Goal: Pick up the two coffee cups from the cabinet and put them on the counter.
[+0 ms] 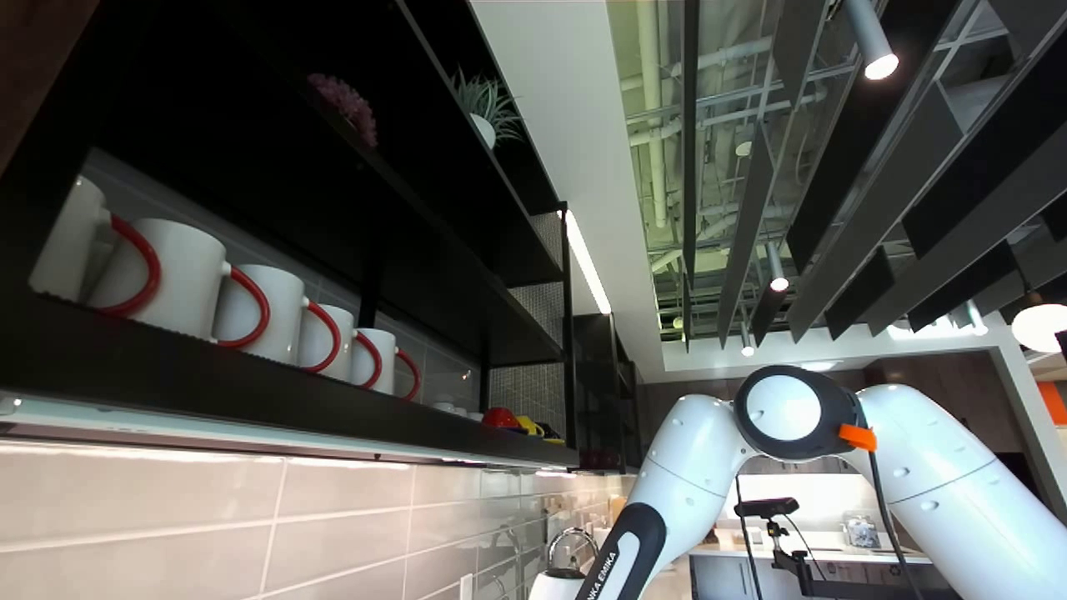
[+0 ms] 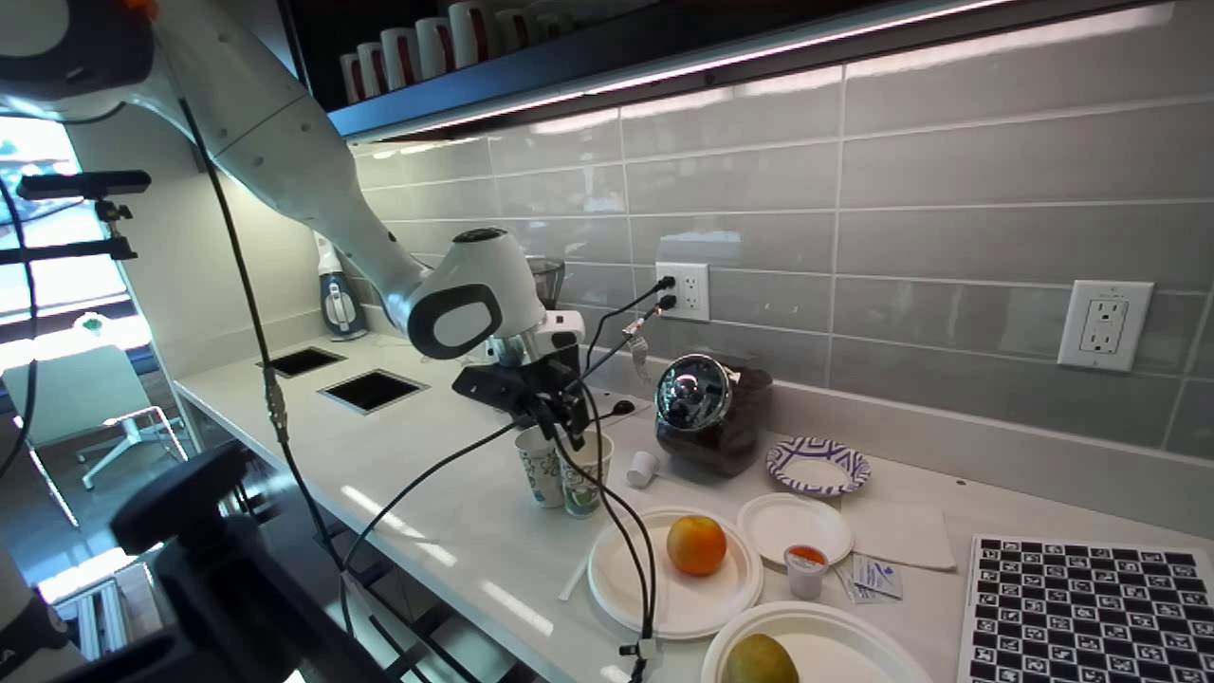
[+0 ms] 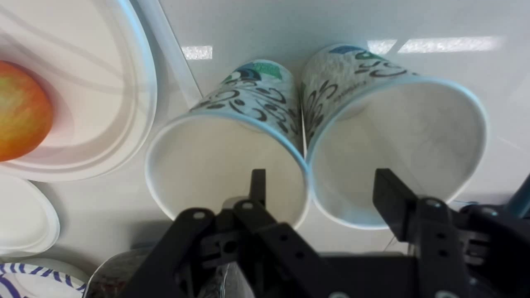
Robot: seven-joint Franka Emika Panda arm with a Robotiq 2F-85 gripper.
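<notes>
The two coffee cups are paper cups with dark leafy print and green-blue marks. They stand upright on the white counter (image 2: 474,512), rims touching. The left one (image 2: 541,465) and the right one (image 2: 585,484) in an exterior view also show in the wrist view as the right cup (image 3: 343,78) and left cup (image 3: 256,95). My gripper (image 3: 316,178) is open with the touching rims between its fingers, one finger over each cup's mouth. I cannot tell whether the fingertips reach below the rims. The gripper (image 2: 561,432) hides part of the rims. The dark cabinet (image 1: 333,408) hangs above.
A plate (image 2: 616,588) with an orange (image 2: 696,545) stands beside the cups. A dark jar with a chrome lid (image 2: 695,391) and a tipped small white cup (image 2: 642,469) are behind. Black cables hang by the gripper. Red-handled mugs (image 1: 179,275) line the shelf.
</notes>
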